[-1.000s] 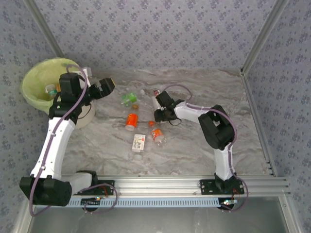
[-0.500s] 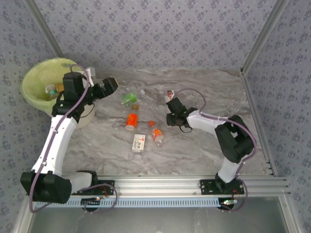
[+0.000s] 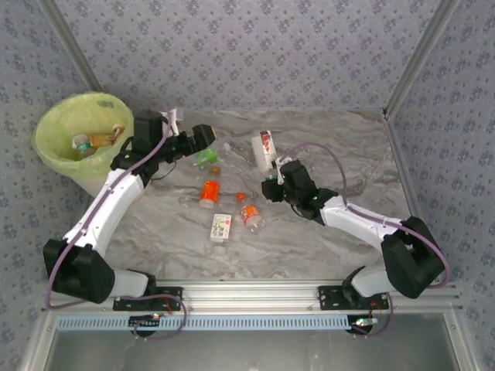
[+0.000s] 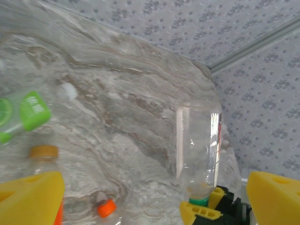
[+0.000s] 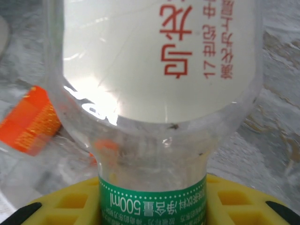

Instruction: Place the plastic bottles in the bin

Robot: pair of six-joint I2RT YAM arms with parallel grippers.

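The left arm reaches forward with its elbow bent, and the left gripper [image 3: 204, 139] gapes wide, its yellow fingers [image 4: 33, 197] spread far apart. The right arm stretches low and leftward. The right gripper [image 3: 271, 178] is clamped on the neck of a clear bottle [image 5: 159, 70], which rises straight out beyond its fingertips.

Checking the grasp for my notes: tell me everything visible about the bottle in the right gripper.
The clear plastic bottle with a white, red-printed label looks empty. A green band rings its neck. The right gripper is shut on that neck, holding the bottle inverted, base uppermost.
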